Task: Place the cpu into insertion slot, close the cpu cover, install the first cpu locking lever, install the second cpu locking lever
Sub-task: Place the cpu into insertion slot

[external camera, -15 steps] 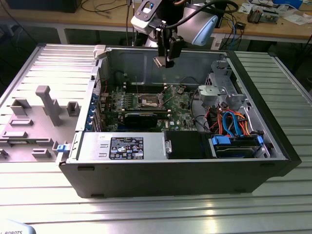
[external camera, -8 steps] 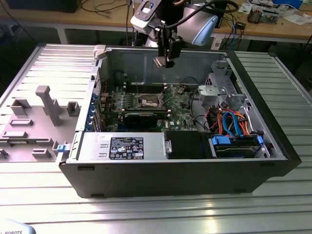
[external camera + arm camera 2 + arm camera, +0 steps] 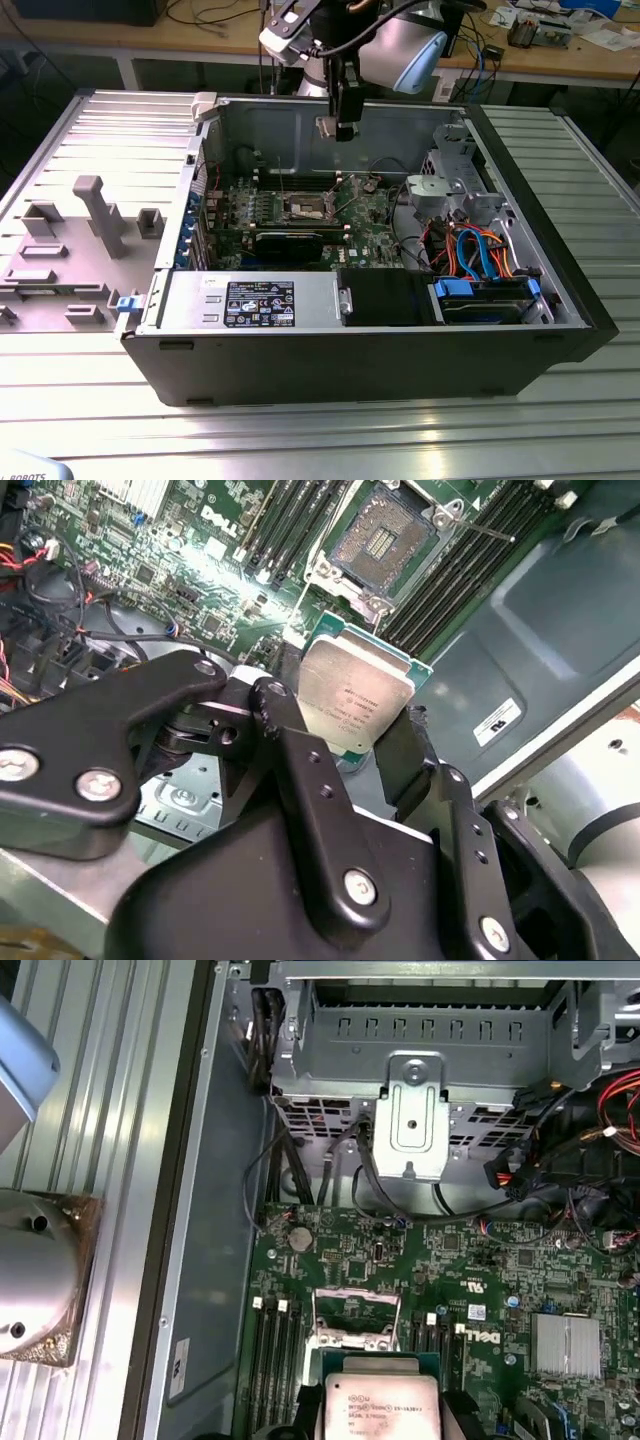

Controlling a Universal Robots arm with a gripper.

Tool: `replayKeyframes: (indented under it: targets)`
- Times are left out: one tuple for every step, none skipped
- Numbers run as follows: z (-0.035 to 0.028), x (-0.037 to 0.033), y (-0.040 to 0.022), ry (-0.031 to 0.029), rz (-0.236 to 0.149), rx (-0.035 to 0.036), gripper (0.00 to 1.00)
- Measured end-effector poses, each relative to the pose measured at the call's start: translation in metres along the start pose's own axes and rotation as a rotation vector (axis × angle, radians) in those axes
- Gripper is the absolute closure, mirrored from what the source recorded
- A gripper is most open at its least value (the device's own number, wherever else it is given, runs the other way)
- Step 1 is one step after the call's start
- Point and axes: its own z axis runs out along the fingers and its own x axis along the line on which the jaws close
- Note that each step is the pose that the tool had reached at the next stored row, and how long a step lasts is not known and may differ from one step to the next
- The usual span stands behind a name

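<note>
We judge the task to be in its first step. The gripper (image 3: pixel 345 718) has its two black fingers (image 3: pixel 293 742) pinched on opposite edges of the cpu (image 3: pixel 356 694), open no wider than the chip, and nothing else is in its hold. In the exterior view the gripper (image 3: pixel 338 118) hangs high over the open computer case (image 3: pixel 350 350), well apart from the motherboard (image 3: pixel 375 225) below. The insertion slot (image 3: pixel 385 540) lies bare with its dark centre exposed, so the chip is not yet seated. The cpu cover is not down over the slot, though we cannot tell just where it stands. A thin locking lever (image 3: pixel 482 527) juts free beside the slot, so we take both levers as undone. Placing, covering and both latchings are all left to do.

The case lies on its side on a slatted metal table (image 3: pixel 100 410). Grey fixture blocks (image 3: pixel 85 235) sit toward the exterior view's left. Inside the case are a power supply (image 3: pixel 258 302), a metal drive cage (image 3: pixel 455 190) and blue and orange cables (image 3: pixel 478 250). A wooden workbench (image 3: pixel 575 62) strewn with wires runs behind.
</note>
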Motion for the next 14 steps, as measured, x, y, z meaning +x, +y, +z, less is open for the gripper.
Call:
replayKeyframes:
  targets:
    - [0.0, 0.0, 0.0, -0.0006, 0.007, -0.0002, 0.46]
    - [0.0, 0.0, 0.0, -0.0009, 0.01, -0.0002, 0.46]
    - [0.0001, 0.0, 0.0, -0.0014, 0.016, -0.0003, 0.46]
    - [0.0002, 0.0001, 0.0, -0.0026, 0.031, -0.0007, 0.46]
    - [0.0003, 0.0, 0.0, -0.0037, 0.044, -0.001, 0.46]
    - [0.0004, 0.0, 0.0, -0.0049, 0.056, -0.0011, 0.46]
    - [0.0007, 0.0, -0.0001, -0.0071, 0.081, -0.0016, 0.46]
    - [0.0011, 0.0, -0.0001, -0.0086, 0.099, -0.002, 0.46]
    - [0.0016, 0.0, -0.0003, -0.0095, 0.107, -0.002, 0.46]
    - [0.0019, 0.0, -0.0004, -0.0097, 0.107, -0.002, 0.46]
    - [0.0024, 0.0, -0.0005, -0.0095, 0.107, -0.0021, 0.46]
    - [0.003, 0.0001, -0.0012, -0.0095, 0.107, -0.0021, 0.46]
    - [0.0034, 0.0001, -0.0022, -0.0095, 0.107, -0.0021, 0.46]
    - [0.0036, 0.0001, -0.0027, -0.0096, 0.107, -0.0021, 0.46]
